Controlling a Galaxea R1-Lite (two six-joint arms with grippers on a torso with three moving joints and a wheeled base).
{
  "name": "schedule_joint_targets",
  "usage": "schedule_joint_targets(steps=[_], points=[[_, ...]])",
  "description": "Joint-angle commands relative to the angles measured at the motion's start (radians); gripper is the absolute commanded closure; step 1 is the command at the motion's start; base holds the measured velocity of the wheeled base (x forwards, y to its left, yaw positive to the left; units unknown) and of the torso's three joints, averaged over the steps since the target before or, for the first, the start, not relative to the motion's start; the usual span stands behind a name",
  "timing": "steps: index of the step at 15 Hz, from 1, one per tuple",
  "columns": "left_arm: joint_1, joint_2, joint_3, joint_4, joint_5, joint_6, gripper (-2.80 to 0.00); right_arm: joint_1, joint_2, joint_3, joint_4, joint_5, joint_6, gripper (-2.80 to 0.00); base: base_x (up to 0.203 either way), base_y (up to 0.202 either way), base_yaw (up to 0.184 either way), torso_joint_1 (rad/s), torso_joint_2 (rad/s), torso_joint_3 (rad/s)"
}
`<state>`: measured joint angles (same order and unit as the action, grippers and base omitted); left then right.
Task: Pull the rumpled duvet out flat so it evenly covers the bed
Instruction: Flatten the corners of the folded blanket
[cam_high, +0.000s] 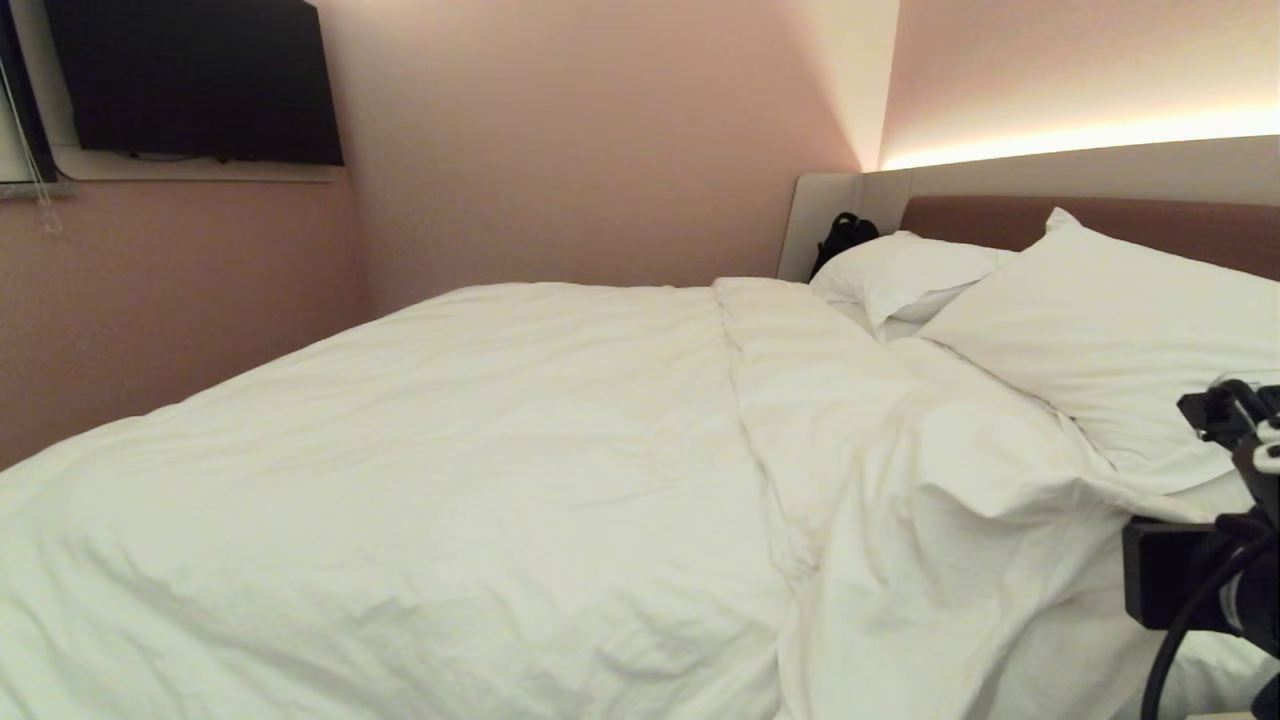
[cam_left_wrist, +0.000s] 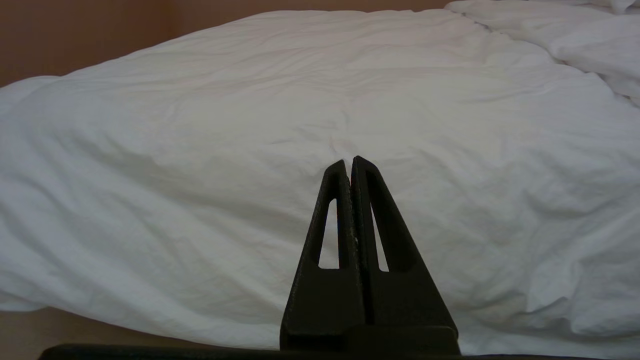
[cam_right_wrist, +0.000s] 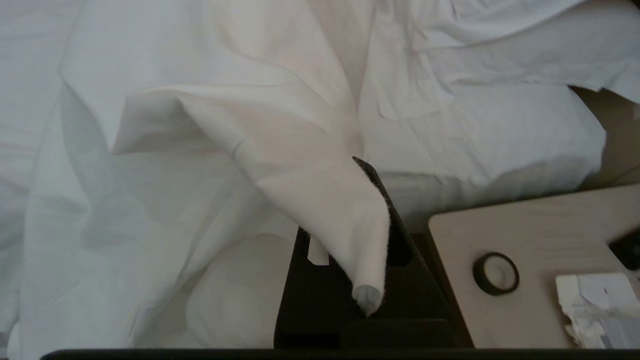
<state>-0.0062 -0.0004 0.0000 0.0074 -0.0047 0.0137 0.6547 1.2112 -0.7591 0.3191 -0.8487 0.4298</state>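
Pinching a corner of the duvet (cam_right_wrist: 300, 200), the right gripper (cam_right_wrist: 367, 167) holds it lifted beside the bed (cam_high: 1150, 210), near the pillows (cam_high: 1100, 330). Wrinkled duvet covers most of the mattress. The left gripper (cam_left_wrist: 349, 162) hovers before it, jaws pressed together, empty.

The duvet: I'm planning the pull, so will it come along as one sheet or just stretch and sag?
Probably floppy: the duvet droops in a peaked fold from the right end effector pinching its corner. Its puffy bulk will likely drag, so wrinkles may trail.
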Motion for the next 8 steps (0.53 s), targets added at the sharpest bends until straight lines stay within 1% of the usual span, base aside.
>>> schedule_joint_targets(steps=[1, 3, 8], points=[[0.000, 0.000, 0.000, 0.000, 0.000, 0.000, 0.00, -0.027, -0.082, 0.059, 0.001, -0.003, 0.002, 0.00, 0.000, 0.000, 0.000, 0.000, 0.00, 0.000], [0.000, 0.000, 0.000, 0.000, -0.001, 0.000, 0.00, -0.052, -0.139, 0.098, 0.002, 0.000, 0.001, 0.00, 0.000, 0.000, 0.000, 0.000, 0.00, 0.000], [0.000, 0.000, 0.000, 0.000, 0.000, 0.000, 0.00, -0.074, -0.262, 0.164, 0.049, 0.003, 0.003, 0.00, 0.000, 0.000, 0.000, 0.000, 0.00, 0.000]])
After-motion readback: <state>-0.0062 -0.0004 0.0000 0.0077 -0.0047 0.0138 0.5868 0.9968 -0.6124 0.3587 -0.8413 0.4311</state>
